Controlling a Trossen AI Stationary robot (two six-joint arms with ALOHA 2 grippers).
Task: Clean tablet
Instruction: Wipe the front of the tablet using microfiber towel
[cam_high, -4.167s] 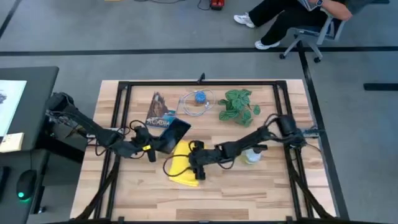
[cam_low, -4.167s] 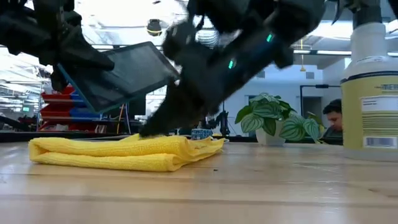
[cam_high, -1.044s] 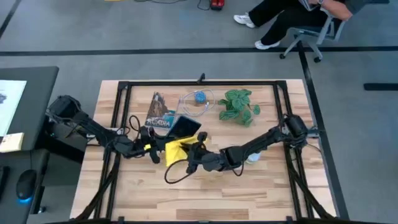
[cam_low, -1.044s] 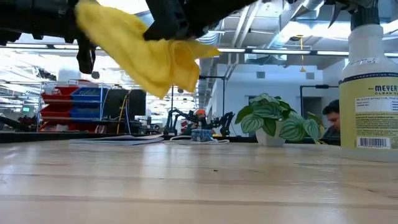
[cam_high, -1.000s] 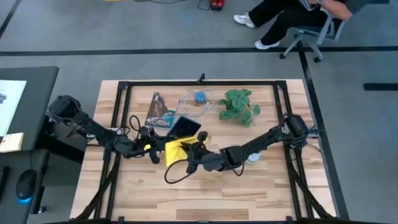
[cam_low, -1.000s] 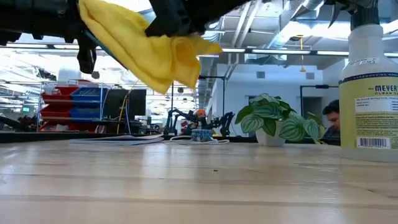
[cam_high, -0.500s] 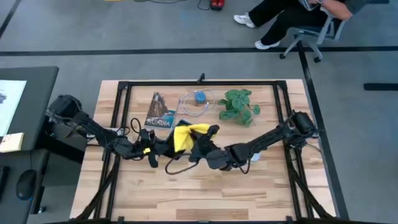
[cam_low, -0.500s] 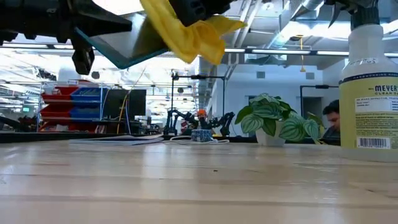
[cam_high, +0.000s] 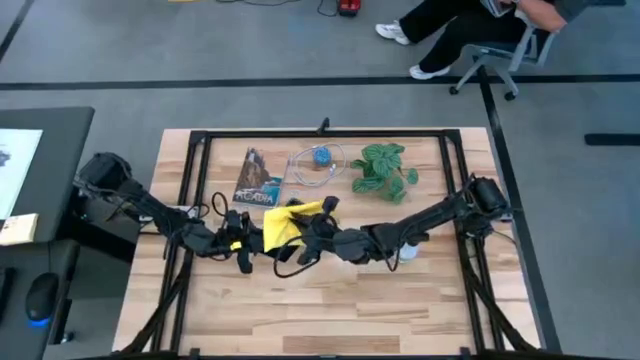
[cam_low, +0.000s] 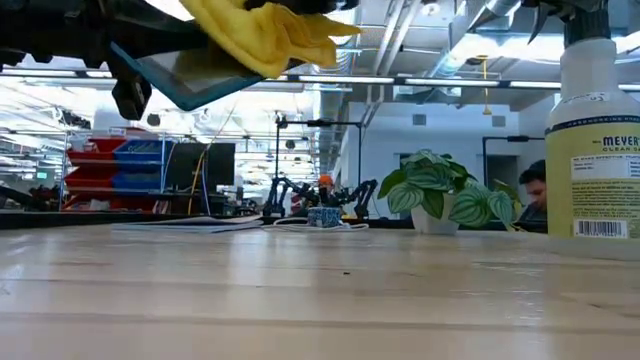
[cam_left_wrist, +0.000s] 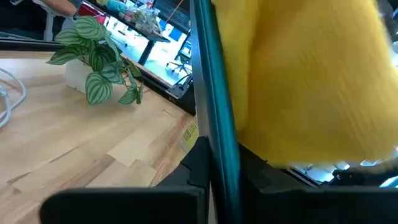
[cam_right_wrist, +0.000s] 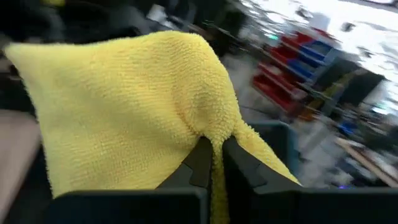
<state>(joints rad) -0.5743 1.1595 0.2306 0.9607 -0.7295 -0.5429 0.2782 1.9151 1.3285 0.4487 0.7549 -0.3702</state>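
Tablet (cam_low: 195, 70) held tilted in air above table middle, left gripper (cam_high: 243, 245) clamped on its edge. Right gripper (cam_high: 306, 232) pinches yellow cloth (cam_high: 285, 222) against screen. Risk: hard wipe could lever tablet loose; cloth slips from thin pinch.

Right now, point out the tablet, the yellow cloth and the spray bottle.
tablet (cam_low: 185, 75), low view, its tilted underside.
yellow cloth (cam_high: 283, 224), high view, middle of the bunched fabric.
spray bottle (cam_low: 603, 150), low view, its label.
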